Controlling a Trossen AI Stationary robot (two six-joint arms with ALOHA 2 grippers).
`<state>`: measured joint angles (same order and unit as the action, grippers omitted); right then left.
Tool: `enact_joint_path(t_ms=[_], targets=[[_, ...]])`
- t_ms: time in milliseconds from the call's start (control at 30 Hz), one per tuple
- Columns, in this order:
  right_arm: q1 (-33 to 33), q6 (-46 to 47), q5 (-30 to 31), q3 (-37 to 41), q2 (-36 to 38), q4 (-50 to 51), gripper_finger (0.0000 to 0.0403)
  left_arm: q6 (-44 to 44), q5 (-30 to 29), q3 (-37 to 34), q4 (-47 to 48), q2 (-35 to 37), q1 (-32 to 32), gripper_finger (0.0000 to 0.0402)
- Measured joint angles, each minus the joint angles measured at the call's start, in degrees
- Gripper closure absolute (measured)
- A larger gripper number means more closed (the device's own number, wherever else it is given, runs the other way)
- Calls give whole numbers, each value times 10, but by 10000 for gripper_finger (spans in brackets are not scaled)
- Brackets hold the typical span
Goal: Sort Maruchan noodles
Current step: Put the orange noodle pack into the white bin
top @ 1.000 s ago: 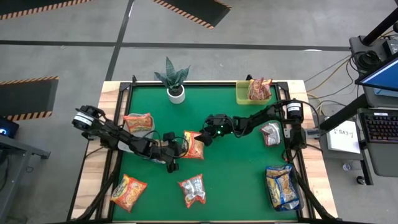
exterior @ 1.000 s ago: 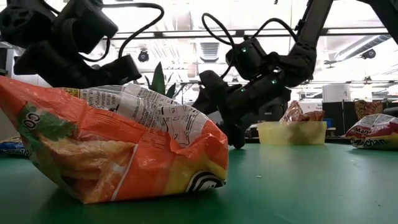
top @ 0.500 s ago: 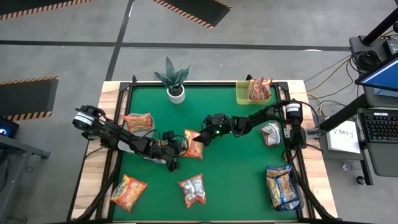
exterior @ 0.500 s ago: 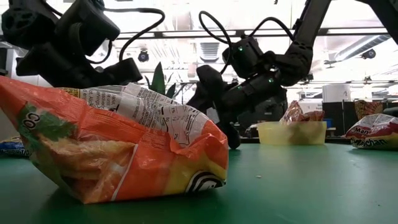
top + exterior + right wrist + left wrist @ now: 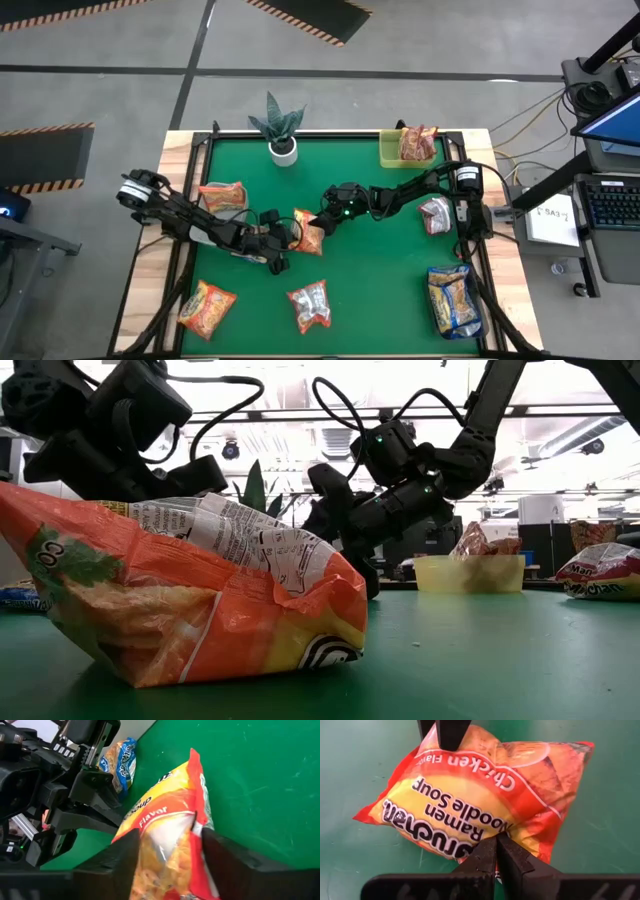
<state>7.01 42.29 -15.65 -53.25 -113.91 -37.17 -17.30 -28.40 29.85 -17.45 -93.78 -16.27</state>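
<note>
Two hands meet on one orange-red chicken packet (image 5: 308, 234) at centre frame in the high view. Right hand (image 5: 316, 226): fingers either side of the packet's upper edge, pinching it; its wrist view shows the bag crumpled between both dark fingers (image 5: 120, 855). Left hand (image 5: 282, 238): fingers pressed together on the packet's opposite seam, seen closing on the lower edge in its wrist view (image 5: 496, 851). So the bag is pinched from both ends, tilted partly off the green counter (image 5: 380, 290).

Outward from there: another orange packet (image 5: 222, 196) just beside the left arm, upper left of the mat; a third orange one (image 5: 205, 308) at lower left; a red-silver packet (image 5: 310, 306) at lower centre; a yellow-and-blue packet (image 5: 453, 298) at lower right; a red-silver one (image 5: 435, 214) at right edge under the right arm. Lime-green tray (image 5: 388, 156) at upper right already holds a packet (image 5: 417, 144). Potted plant (image 5: 281, 128) at upper centre, well apart.

Judged step: a handover of the chicken packet, mid-sort. Which arm gives and which takes I cannot tell. Next move calls for one hand to spread and back away cleanly while the other keeps its pinch, then carries the bag to its like-coloured group. Crinkly film may slip if both pull.
</note>
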Motion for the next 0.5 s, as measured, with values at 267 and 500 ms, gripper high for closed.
enact_joint_path(t_ms=[267,500], targets=[[0,-20,4,0,11,3,296,9,15,3,9,14,0,401],[-2,-88,2,4,30,7,325,25,34,4,87,118,0,402]])
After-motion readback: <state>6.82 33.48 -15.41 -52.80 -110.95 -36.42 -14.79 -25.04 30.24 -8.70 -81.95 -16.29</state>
